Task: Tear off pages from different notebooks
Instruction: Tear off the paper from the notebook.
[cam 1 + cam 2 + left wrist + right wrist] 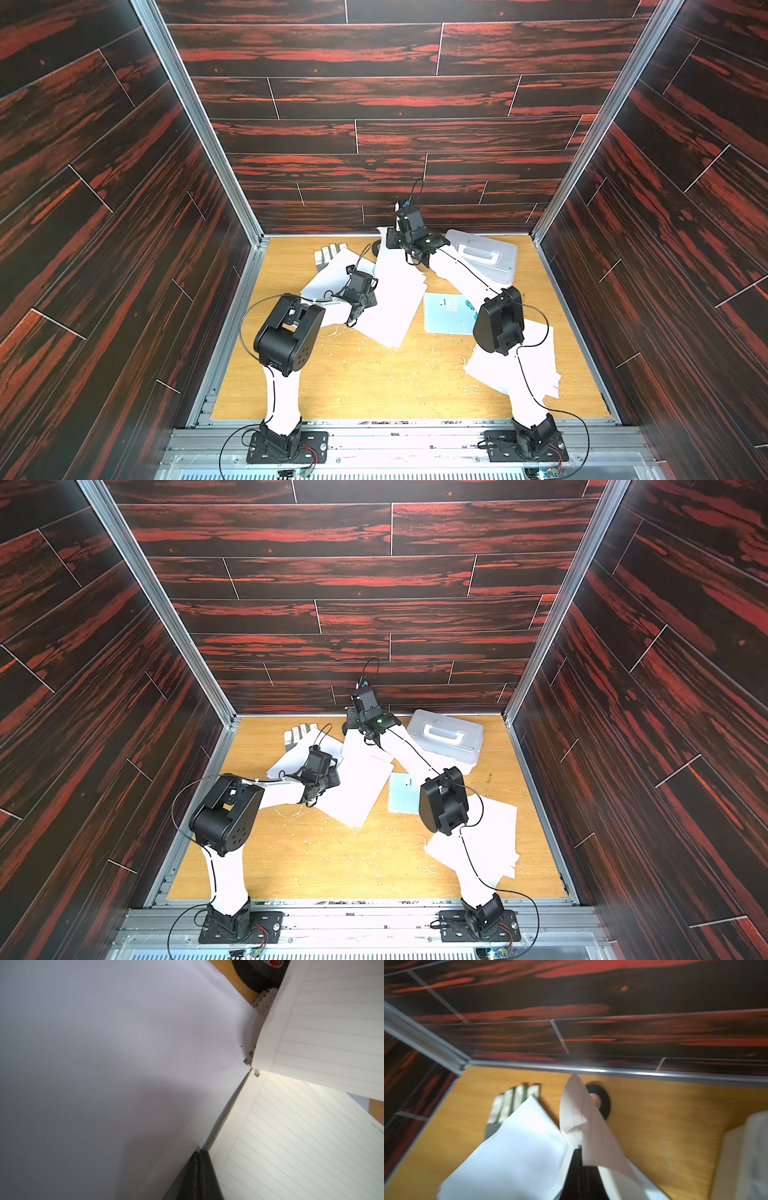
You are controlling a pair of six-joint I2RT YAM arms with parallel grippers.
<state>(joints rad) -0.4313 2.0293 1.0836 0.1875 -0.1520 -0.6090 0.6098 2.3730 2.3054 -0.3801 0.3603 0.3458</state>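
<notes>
1. the desk of light wood carries everything.
2. an open notebook lies in the middle; the left gripper has its jaws clenched on its edge.
3. torn pages lie in a pile on the near right side, under the right arm.
4. a translucent box stands at the far right.
5. one page curls up, grasped by the jaws of the right gripper.
6. a small teal notebook lies between the open one and the pile.
</notes>
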